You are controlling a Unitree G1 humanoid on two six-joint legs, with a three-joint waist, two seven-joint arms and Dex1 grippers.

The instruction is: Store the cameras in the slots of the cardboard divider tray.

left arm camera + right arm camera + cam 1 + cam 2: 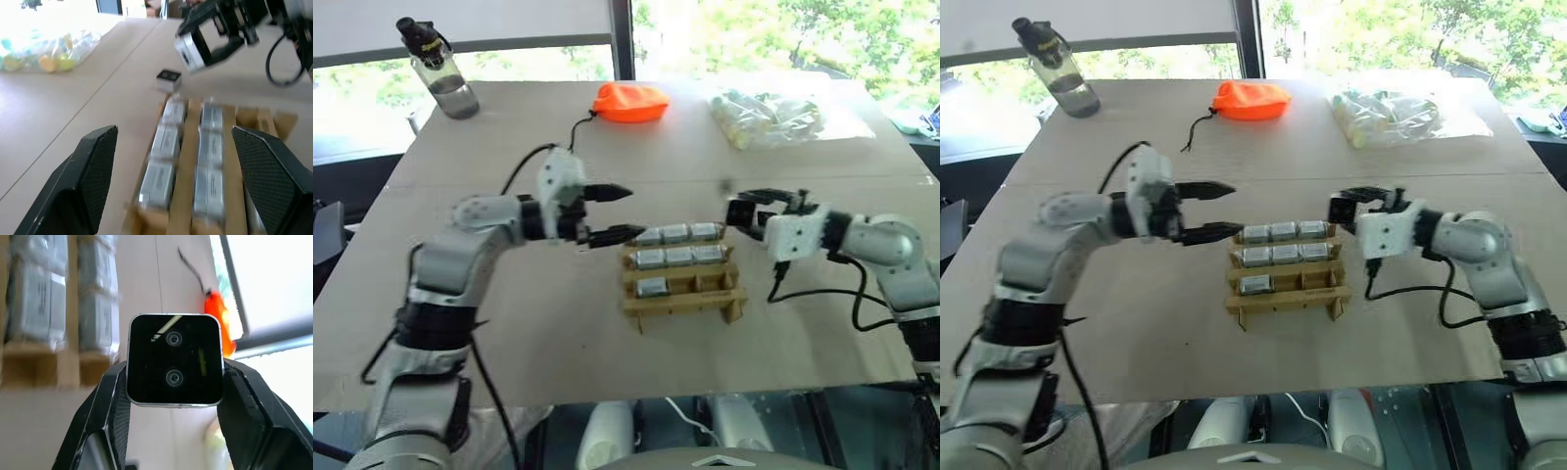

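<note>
Right gripper (173, 382): one camera (174, 359); seven stored.

Strong daylight floods in from the windows (754, 29) at twelve o'clock, blowing them out to glare. The table (607, 372) is evenly lit, shadows soft. Both wrist views show motion blur.

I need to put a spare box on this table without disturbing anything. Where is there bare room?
Bare table lies left of the cardboard tray and between the bottle and orange pouch. It is crowded around the tray, where both end effectors meet.
</note>
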